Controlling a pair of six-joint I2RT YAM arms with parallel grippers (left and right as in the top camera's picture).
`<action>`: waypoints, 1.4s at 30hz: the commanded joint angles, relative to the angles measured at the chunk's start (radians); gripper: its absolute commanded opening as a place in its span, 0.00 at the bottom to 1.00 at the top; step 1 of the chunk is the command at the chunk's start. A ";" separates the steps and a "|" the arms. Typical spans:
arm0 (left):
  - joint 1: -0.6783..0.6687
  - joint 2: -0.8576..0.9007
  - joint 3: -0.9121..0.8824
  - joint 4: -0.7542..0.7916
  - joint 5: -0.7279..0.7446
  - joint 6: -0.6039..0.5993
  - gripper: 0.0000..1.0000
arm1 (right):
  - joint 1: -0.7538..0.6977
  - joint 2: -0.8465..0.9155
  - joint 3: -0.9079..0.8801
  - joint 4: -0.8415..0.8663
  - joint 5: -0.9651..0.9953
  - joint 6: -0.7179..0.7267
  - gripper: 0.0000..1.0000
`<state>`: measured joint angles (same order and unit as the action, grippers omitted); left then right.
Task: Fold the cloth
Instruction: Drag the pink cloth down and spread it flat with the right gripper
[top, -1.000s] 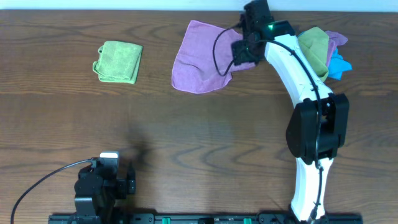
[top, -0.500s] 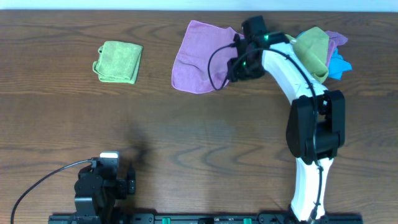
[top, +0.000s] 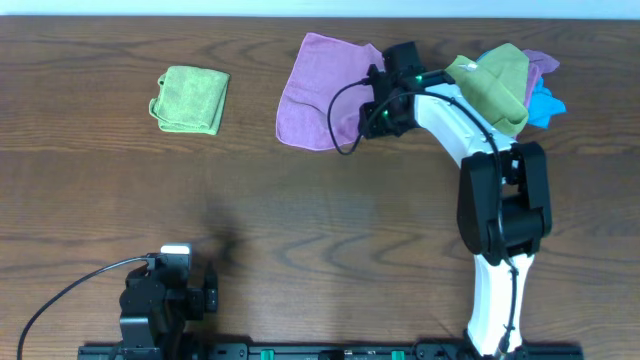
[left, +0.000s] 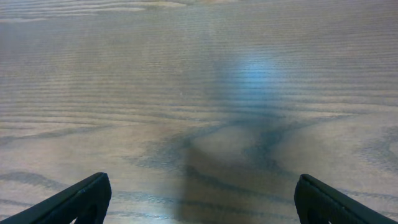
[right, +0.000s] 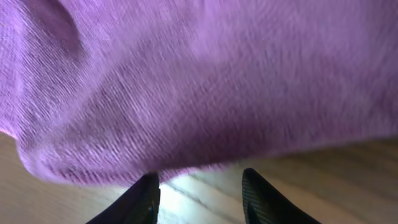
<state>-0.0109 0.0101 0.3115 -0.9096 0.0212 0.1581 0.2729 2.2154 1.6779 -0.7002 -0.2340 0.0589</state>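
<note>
L claw (left: 202, 190), nearest the rig at abt 7 o'clock on the counter (top: 300, 220): parked, fingers spread wide to both lower corners of its own view. Nothing btwn them but bare wood, so it's released and holding nothing.

R arm (top: 500, 200) reaches out toward 12 o'clock, and the R claw (right: 199, 186) sits at the cloth (top: 318, 95), on its 3–4 o'clock edge. Wrist view: two dark fingertips (right: 144, 198) apart with bare wood showing in the gap, the purple hem just ahead of them and bulging over. Abt half open by my eye. It grips nothing. Can't tell whether the tips brush the fabric or stop just short.

The cloth lies far side of the counter, abt 12 o'clock, spread loose and a bit rumpled on the R side, not yet folded.

Step, as I read it: lining up for the first pinch on that edge, so the task is barely begun. Next move prob needs the tips low enough to get under the hem, a clench on the edge, then lift and carry toward 9 o'clock so it lands on the opp edge. Soft pile may bunch or slip if the bite is shallow.

Further off: a folded green cloth (top: 190, 98) at 10 o'clock, well apart, and a bunched pile of cloths (top: 512, 75) at 2 o'clock by the R arm.
</note>
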 joint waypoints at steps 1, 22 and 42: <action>-0.005 -0.006 -0.034 -0.027 -0.022 0.021 0.95 | 0.013 0.010 -0.006 0.022 -0.010 -0.004 0.42; -0.005 -0.006 -0.034 -0.027 -0.022 0.021 0.95 | 0.014 0.014 -0.006 0.026 0.100 -0.042 0.41; -0.005 -0.006 -0.034 -0.027 -0.022 0.021 0.95 | 0.016 0.077 -0.006 0.061 0.068 -0.038 0.01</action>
<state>-0.0109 0.0101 0.3115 -0.9096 0.0212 0.1577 0.2810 2.2677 1.6810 -0.6353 -0.1608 0.0216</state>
